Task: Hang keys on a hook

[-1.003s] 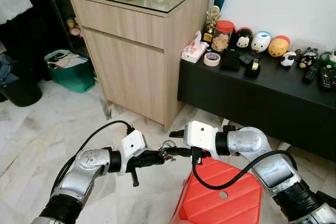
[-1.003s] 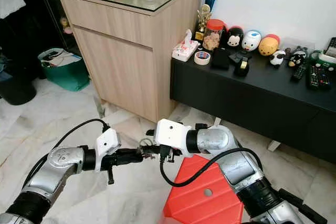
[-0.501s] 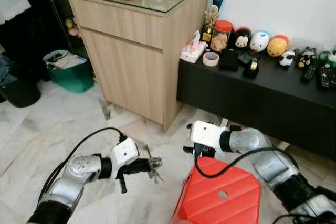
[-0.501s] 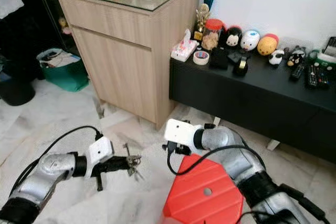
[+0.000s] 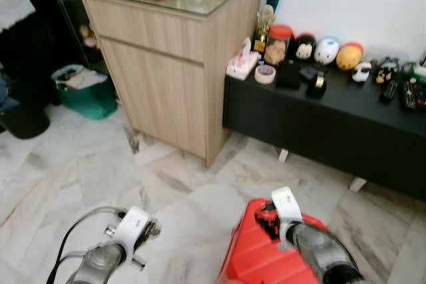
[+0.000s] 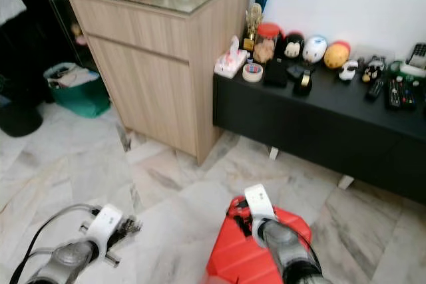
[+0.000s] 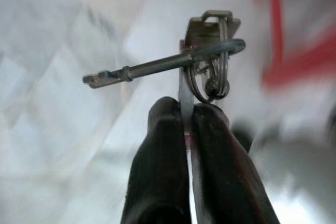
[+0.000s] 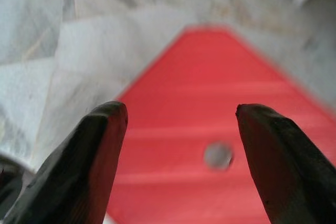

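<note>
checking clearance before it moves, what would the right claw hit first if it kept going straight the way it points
Most likely the red stool: the right claw is open and aimed straight at its top. Depth is blurred, so how near it is can't be told.

Red stool (image 5: 266, 257) blocks right; marble floor (image 5: 86, 164) open left.

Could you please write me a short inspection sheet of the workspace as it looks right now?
Surface: pale marble floor.
Job's things: keys on a ring, held in the left gripper; hook: nothing seen.
Clutter: red stool by the right arm; toys and remotes on the black bench.
Grippers: left gripper shut on the keys, high above the floor; right gripper open above the stool.
Cables: black cable looping along the left arm.
Surroundings: wooden cabinet, green bag, white wall.
</note>
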Tool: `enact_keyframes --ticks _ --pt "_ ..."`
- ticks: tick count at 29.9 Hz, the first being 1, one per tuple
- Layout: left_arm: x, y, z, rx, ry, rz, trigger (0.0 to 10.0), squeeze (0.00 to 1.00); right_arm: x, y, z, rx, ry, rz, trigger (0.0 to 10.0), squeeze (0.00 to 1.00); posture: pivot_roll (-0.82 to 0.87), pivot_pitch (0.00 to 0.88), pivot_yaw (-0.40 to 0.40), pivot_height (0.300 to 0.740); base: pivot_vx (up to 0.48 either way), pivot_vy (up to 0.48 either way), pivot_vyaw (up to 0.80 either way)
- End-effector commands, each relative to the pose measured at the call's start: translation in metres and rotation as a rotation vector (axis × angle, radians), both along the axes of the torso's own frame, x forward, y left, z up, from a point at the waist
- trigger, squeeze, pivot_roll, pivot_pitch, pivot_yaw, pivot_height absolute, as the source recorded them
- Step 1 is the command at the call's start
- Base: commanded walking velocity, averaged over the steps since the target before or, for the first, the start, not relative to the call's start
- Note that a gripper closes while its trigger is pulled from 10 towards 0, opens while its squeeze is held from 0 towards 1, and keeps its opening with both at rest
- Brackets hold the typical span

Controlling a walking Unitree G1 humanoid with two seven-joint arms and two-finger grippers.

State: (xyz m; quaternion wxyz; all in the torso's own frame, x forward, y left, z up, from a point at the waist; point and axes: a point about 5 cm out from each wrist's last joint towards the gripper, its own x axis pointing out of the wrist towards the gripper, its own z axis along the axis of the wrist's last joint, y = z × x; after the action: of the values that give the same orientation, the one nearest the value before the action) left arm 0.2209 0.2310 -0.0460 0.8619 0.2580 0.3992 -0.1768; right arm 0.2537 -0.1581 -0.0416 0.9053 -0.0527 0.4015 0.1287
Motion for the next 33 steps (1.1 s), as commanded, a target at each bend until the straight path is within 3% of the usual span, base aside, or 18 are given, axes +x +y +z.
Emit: enact_keyframes --ticks 1,2,6,7,10,14,15,18,25,33 --pt "-0.013 -0.001 -0.009 0.096 0.047 -0.119 10.0 0.00 -0.001 0.001 -0.001 0.030 -0.012 -0.057 10.0 0.00 0.05 0.010 -0.004 0.723 0.000 0.000 0.00" --pt "-0.024 -0.001 -0.017 0.065 0.079 -0.063 10.0 0.00 -0.005 0.001 -0.005 0.071 -0.007 -0.133 10.0 0.00 0.05 0.008 -0.004 0.723 0.000 0.000 0.00" --pt "-0.037 0.012 -0.025 -0.194 0.064 0.519 10.0 0.00 -0.011 -0.002 -0.010 0.099 -0.016 -0.246 10.0 0.00 0.03 0.005 -0.008 0.723 0.000 0.000 0.00" --pt "-0.039 0.014 -0.026 -0.200 0.063 0.564 10.0 0.00 -0.014 -0.003 -0.012 0.099 -0.007 -0.262 10.0 0.00 0.03 0.005 -0.008 0.723 0.000 0.000 0.00" --pt "-0.051 0.013 -0.032 -0.168 0.098 0.600 10.0 0.00 -0.025 -0.010 -0.019 0.116 0.029 -0.365 10.0 0.00 0.03 0.002 -0.016 0.723 0.000 0.000 0.00" --pt "-0.053 0.010 -0.034 -0.175 0.102 0.606 10.0 0.00 -0.036 -0.016 -0.026 0.084 0.069 -0.403 10.0 0.00 0.03 0.002 -0.023 0.723 0.000 0.000 0.00" --pt "-0.054 0.007 -0.035 -0.189 0.101 0.621 10.0 0.00 -0.048 -0.021 -0.032 0.074 0.104 -0.444 10.0 0.00 0.04 0.002 -0.025 0.723 0.000 0.000 0.00" --pt "-0.055 0.004 -0.037 -0.214 0.099 0.650 10.0 0.00 -0.062 -0.020 -0.040 0.058 0.145 -0.422 10.0 0.00 0.04 0.004 -0.024 0.723 0.000 0.000 0.00" --pt "-0.060 0.001 -0.039 -0.198 0.107 0.628 10.0 0.00 -0.077 -0.023 -0.047 0.047 0.175 -0.432 10.0 0.00 0.03 0.003 -0.006 0.723 0.000 0.000 0.00" --pt "-0.065 0.001 -0.042 -0.202 0.122 0.631 10.0 0.00 -0.081 -0.023 -0.049 0.053 0.185 -0.449 10.0 0.00 0.02 0.000 0.005 0.723 0.000 0.000 0.00"
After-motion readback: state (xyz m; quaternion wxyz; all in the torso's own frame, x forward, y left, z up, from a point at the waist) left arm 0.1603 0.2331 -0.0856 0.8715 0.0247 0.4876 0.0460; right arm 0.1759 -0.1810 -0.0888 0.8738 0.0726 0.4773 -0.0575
